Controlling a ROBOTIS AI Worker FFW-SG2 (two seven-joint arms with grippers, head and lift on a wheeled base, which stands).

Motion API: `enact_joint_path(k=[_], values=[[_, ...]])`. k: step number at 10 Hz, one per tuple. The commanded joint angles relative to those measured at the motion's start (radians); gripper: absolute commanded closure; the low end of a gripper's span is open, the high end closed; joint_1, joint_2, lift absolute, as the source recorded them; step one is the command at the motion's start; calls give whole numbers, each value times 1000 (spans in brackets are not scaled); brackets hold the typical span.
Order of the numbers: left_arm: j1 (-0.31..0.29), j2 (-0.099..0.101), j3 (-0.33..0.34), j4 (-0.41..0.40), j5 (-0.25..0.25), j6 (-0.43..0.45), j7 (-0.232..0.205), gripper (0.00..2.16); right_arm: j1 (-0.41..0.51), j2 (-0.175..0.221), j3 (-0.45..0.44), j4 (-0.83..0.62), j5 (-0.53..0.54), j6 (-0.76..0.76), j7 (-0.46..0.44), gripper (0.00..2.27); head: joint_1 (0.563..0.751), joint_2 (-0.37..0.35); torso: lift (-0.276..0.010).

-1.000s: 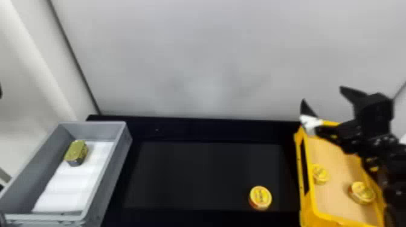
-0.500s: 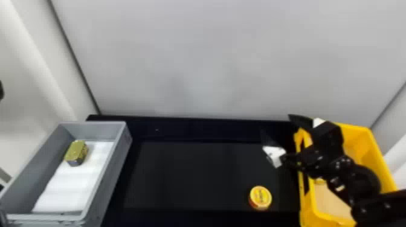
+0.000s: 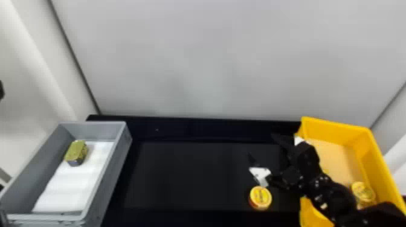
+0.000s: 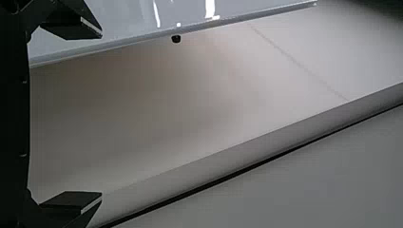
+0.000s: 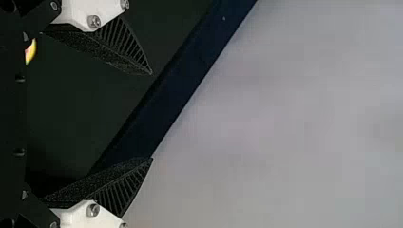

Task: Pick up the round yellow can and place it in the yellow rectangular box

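1. Head view: The right claw point(image 3: 261, 145) is held out over the dark table point(image 3: 193, 178), its two black fingers spread apart with nothing in their grip. The round yellow can point(image 3: 260, 197) sits on the table, outside the yellow rectangular box point(image 3: 338, 129). A white part of the claw overlaps the can's far edge in this view; whether they touch, I cannot tell. The box stands to the right, partly behind the arm, and a second yellow can point(image 3: 363, 192) lies inside it. To the left, a gray bin point(image 3: 119, 169) with a white lining holds a yellow-green tin point(image 3: 76, 151).

2. Left wrist view: The left claw point(image 4: 101, 115) is wide open and empty, its fingers well apart in front of a smooth, pale surface.

3. Right wrist view: The right claw point(image 5: 152, 116) is wide open, gripping nothing. A small yellow-and-red sliver point(image 5: 30, 51) peeks out near one finger's base.
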State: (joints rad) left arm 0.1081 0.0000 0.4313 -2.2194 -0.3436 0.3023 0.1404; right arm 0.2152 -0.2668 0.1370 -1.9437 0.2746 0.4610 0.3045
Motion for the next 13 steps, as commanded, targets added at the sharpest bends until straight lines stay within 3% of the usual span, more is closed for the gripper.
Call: enact_joint_path(k=[1, 4, 10, 13], values=[[-1, -3, 5, 0, 0, 0, -2, 84, 21, 1, 33, 48, 17, -36, -94, 162, 694, 14, -56], [-2, -3, 6, -2, 0, 0, -4, 84, 9, 24, 93, 135, -23, -53, -229, 163, 694, 14, -56], [-8, -3, -2, -2, -8, 2, -5, 84, -108, 37, 265, 266, -127, 96, -351, 167, 694, 14, -56], [-8, -3, 3, -2, -12, 2, -7, 84, -105, 31, 282, 227, -156, 122, -395, 168, 694, 14, -56]])
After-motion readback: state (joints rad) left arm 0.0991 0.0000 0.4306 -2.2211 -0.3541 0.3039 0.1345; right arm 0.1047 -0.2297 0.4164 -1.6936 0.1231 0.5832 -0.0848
